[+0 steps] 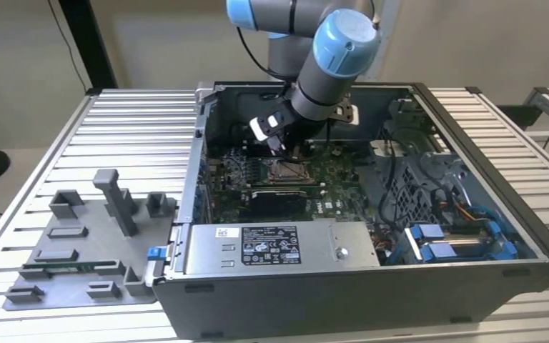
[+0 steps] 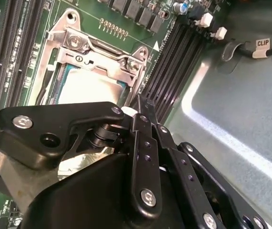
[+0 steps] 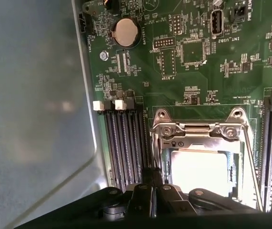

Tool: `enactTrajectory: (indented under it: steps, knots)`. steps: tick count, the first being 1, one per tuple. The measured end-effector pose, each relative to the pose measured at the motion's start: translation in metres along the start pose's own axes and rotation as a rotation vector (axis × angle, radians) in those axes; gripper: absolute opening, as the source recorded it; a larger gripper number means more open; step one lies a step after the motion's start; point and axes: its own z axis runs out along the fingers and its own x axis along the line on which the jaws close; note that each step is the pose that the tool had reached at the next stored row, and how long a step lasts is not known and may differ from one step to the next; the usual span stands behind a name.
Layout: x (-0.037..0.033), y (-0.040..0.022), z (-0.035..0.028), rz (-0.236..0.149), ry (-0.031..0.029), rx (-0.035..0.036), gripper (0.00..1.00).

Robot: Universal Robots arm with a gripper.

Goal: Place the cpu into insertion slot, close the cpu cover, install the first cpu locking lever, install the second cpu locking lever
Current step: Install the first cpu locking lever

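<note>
Directly beneath our jaws (image 2: 143,112) sits the cpu (image 3: 200,167), its pale silvery face lying flat in the insertion slot (image 3: 203,160) on the green circuit board (image 3: 193,71). Over it we see the cpu cover (image 2: 100,55) folded down, its square window framing the chip and its two screws showing along the far edge in both wrist views. A thin locking lever (image 3: 251,164) runs along one side of the socket, close against the frame.

Our jaws hang just above the near edge of the socket, the black linkages pulled close together with the tips almost meeting beside the cover's rim. Nothing is visible between them, though whether the tips press on a lever we cannot tell.

Just beside the jaws, rows of black memory slots (image 3: 124,143) flank the socket, with white latches at their ends. Farther out lies a round coin battery (image 3: 127,32). In the exterior view the arm (image 1: 337,61) reaches down into the open computer case (image 1: 503,214), which rests on the slatted bench (image 1: 141,121) near a grey fixture plate (image 1: 83,243).
</note>
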Motion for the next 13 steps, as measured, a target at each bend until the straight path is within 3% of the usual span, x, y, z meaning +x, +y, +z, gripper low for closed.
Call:
enactTrajectory:
  steps: [9,13]
  knots:
    - [-0.0003,0.0032,0.0013,-0.011,-0.0019,0.004,0.0]
    - [-0.0011,0.0037,0.0032,-0.018,0.0025,0.0058,0.0]
